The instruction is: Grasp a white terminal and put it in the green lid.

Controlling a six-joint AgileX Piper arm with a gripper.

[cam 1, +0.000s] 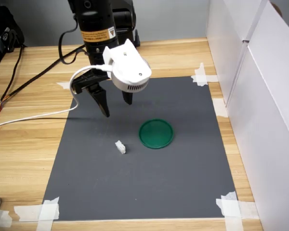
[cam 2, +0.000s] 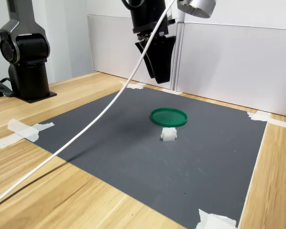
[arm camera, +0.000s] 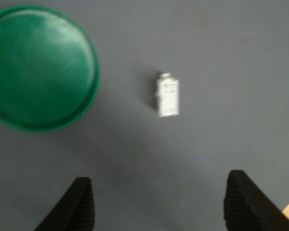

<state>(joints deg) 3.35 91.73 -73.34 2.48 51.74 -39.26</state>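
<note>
The gripper point(cam 1: 116, 107) hangs above the grey mat point(cam 1: 183, 192) with its 2 jaws spread wide and nothing between them; in the wrist view the 2 dark fingertips point(arm camera: 82, 202) frame bare mat only. The white terminal point(arm camera: 167, 97) lies on the mat ahead of the jaws and close to the centre line between them, a little nearer the fingertip on the side away from the green lid point(arm camera: 41, 67). In the wrist view its long axis runs roughly along the direction the jaws point, so it lies across the line joining the 2 fingertips, and a straight closure would likely pinch its narrower width without much wrist turn. The lid sits off to one side, beyond the other fingertip and apart from the terminal, with a strip of bare mat between them. In the first exterior view the terminal point(cam 1: 120, 147) rests on the mat below the raised gripper and to the lid's point(cam 1: 156, 133) left; in the second exterior view it point(cam 2: 168, 135) sits just in front of the lid point(cam 2: 168, 117). By my reading, the grasp has not begun: the coming move calls for advancing forward over the terminal and descending, with only 1 arm available.
</note>
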